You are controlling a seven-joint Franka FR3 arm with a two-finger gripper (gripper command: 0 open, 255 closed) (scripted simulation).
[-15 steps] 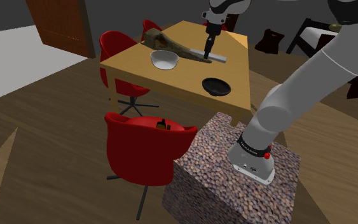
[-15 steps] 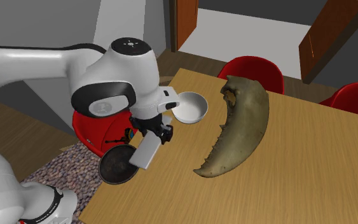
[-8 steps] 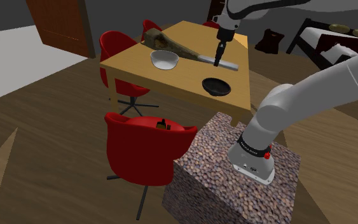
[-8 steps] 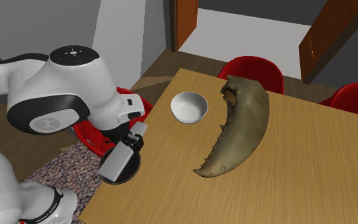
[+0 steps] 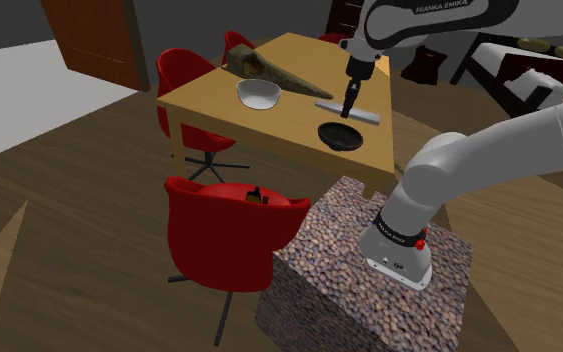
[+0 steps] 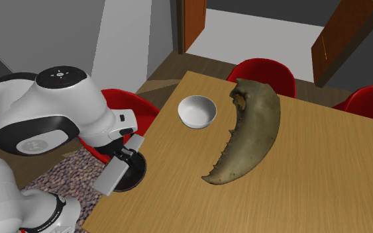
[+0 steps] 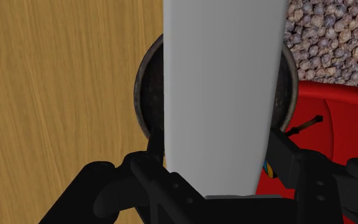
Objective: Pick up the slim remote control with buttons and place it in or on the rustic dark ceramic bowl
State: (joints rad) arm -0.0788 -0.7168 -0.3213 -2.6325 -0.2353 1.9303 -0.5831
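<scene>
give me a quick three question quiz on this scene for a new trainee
1. True or false: the claw is shut on the grey remote.
2. In the wrist view, what sits right behind the remote? A a plate; B the dark bowl; C a cup.
3. How many bowls stand on the table?
Key: 1 true; 2 B; 3 two.
</scene>
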